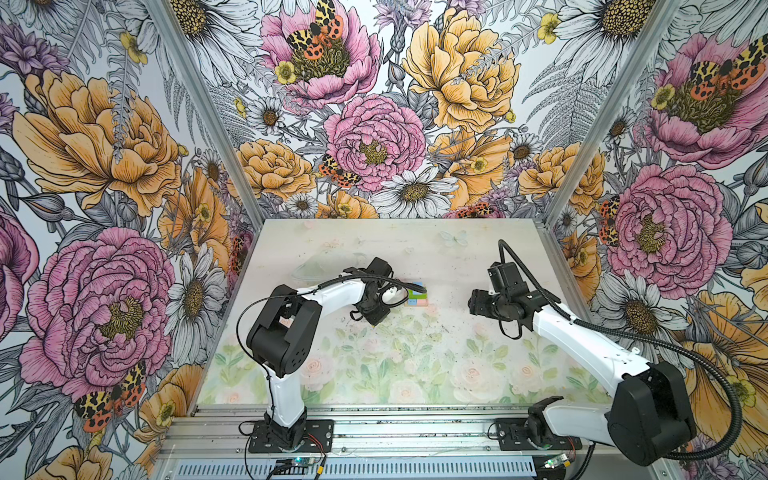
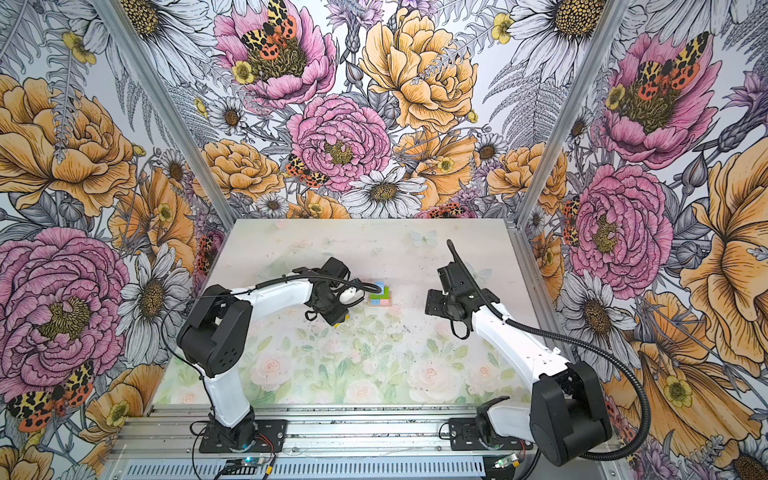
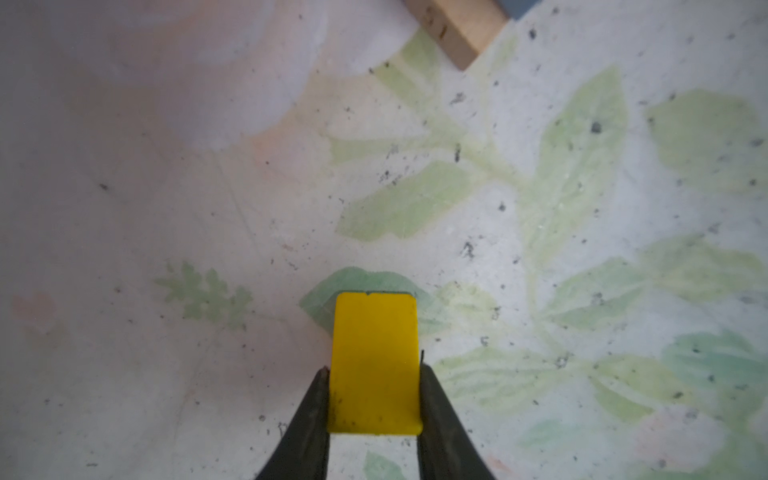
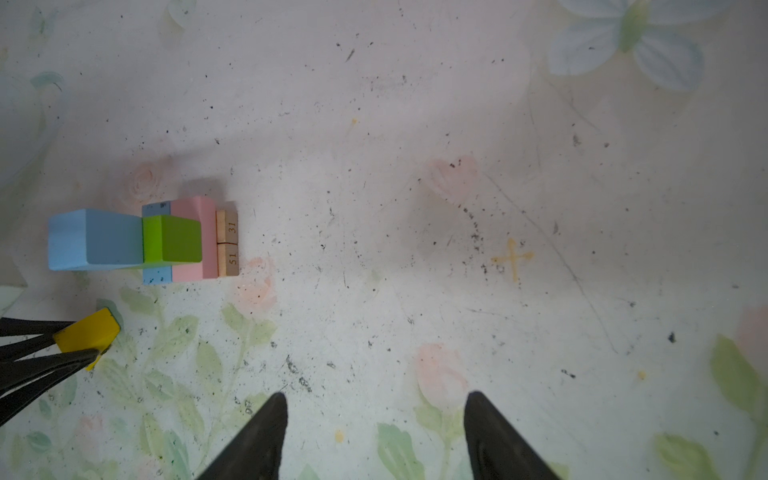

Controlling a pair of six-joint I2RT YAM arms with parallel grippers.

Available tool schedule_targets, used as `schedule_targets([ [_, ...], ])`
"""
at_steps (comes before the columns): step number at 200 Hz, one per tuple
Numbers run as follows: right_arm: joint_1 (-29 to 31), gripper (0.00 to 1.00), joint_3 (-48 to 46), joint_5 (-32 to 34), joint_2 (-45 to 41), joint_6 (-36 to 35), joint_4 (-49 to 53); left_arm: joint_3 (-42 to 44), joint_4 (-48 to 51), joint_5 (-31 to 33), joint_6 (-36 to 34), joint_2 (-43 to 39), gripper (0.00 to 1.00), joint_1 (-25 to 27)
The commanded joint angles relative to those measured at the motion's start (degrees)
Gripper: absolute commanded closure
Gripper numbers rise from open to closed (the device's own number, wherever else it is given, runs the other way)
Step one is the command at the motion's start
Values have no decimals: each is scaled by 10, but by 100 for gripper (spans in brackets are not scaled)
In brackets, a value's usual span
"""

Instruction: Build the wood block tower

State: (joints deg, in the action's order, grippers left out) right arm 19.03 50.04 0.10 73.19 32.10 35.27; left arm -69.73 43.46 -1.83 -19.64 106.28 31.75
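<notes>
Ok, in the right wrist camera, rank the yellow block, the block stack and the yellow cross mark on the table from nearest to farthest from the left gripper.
1. The yellow block, held by the left gripper.
2. The block stack, standing close by but apart from it.
3. The yellow cross mark, on the table well beyond the stack.

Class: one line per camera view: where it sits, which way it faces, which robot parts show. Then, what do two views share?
Both top views: high at the front, facing down at the table; left arm, right arm show.
Left wrist: on left arm, facing down; left pincer grips the yellow piece.
Right wrist: on right arm, facing down at the tower; open right pincer.
Shared: both wrist views show the yellow piece.
</notes>
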Motion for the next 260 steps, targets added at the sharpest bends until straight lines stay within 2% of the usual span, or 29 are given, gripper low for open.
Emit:
schedule_targets([
  [1,-5,31,1,-5,-6,7,-9,-8,-7,0,-8,-10,100,-2],
  [20,-4,31,1,-6,-8,7,-9,-12,-5,1,-6,-14,100,-2],
  [47,-5,31,3,-9,-10,5,-9,-19,-4,1,-8,-58,100,-4],
  [82,-5,31,10,-11,-13,3,-8,-38,10,-30,-11,-95,100,-9],
  [130,-5,31,21,-19,-14,1,-8,-87,54,-77,-29,-109,100,-7],
  [173,-5,31,26,-21,-15,0,-8,-111,58,-79,-56,-124,100,6],
  [217,-7,31,23,-19,-17,-5,-8,-148,58,-75,-100,-124,100,34],
  [260,-12,31,14,-19,-37,-9,-7,-203,58,-83,-140,-84,100,47],
])
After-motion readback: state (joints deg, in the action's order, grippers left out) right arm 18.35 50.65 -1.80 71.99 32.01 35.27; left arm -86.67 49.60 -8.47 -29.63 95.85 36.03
